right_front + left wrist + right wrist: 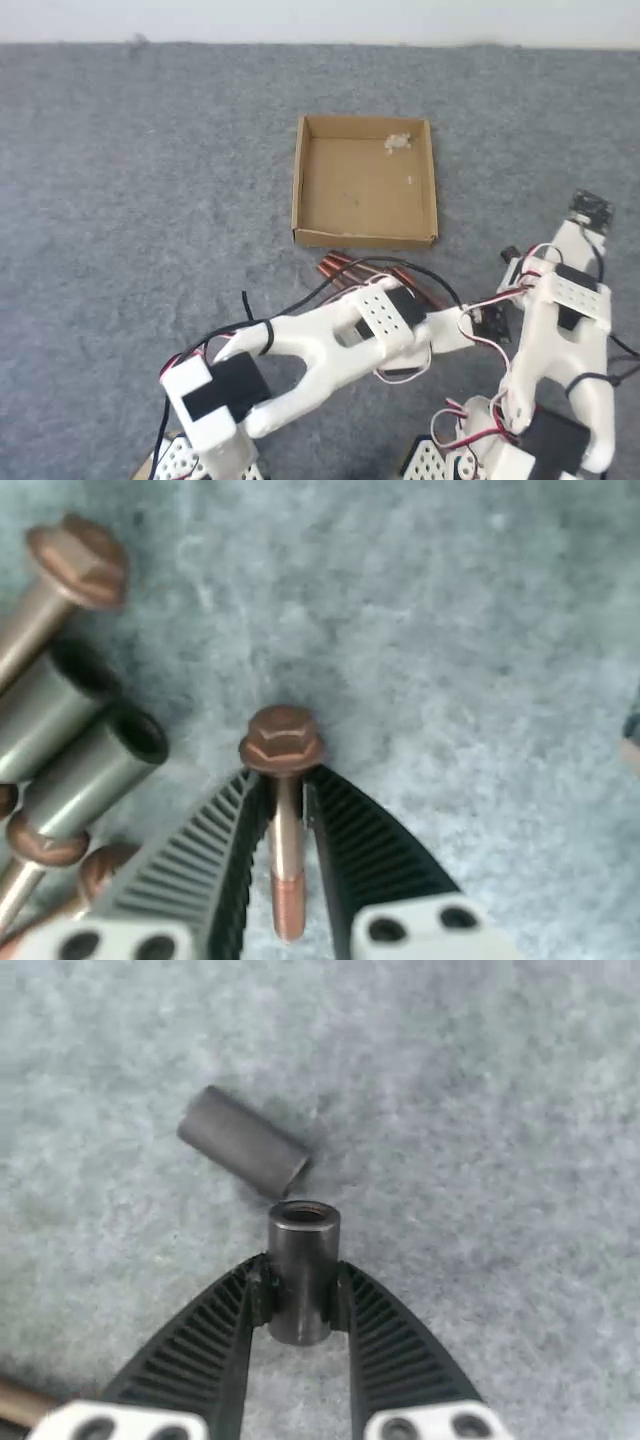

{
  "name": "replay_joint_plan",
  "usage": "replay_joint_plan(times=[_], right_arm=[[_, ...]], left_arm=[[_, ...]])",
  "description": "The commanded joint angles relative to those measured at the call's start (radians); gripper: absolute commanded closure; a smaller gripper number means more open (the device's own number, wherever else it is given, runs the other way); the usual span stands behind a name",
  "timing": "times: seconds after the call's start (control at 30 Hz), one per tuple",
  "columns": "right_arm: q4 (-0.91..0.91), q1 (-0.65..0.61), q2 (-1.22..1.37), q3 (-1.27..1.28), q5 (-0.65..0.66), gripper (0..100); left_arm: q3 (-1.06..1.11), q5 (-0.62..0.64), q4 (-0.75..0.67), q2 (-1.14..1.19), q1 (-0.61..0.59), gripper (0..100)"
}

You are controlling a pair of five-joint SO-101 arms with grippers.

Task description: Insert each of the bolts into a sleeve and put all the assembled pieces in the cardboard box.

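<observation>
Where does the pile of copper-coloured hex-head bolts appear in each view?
High view: the bolts lie just in front of the cardboard box, partly under an arm.
Left wrist view: bolts beside grey metal sleeves, next to the left gripper.
Right wrist view: a brown tip at the edge, perhaps one.
Shared landmark: the grey carpet.

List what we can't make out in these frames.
- High view: an arm covers part of the bolts beside the cardboard box, so no count.
- Left wrist view: sleeves and bolts run off the picture's edge, number unclear.
- High view: the pale scrap in the box is too small to identify.
- Right wrist view: a brown tip is cut off by the edge; bolt or not, unclear.
</observation>
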Motion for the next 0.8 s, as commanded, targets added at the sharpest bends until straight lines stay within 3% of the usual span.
replay_joint_plan(times=[0.0, 0.2, 0.77], right_arm=[[-0.002, 0.035, -0.024, -0.058, -0.035, 99.2], [-0.005, 0.062, -0.104, -0.026, -0.103, 99.2], [-0.033, 0.062, -0.128, 0.003, -0.1, 99.2]], left_arm=[[0.002, -0.012, -0.018, -0.057, -0.038, 99], [0.008, -0.015, 0.009, -0.038, -0.04, 99], [-0.099, 0.017, 0.021, 0.026, -0.083, 99]])
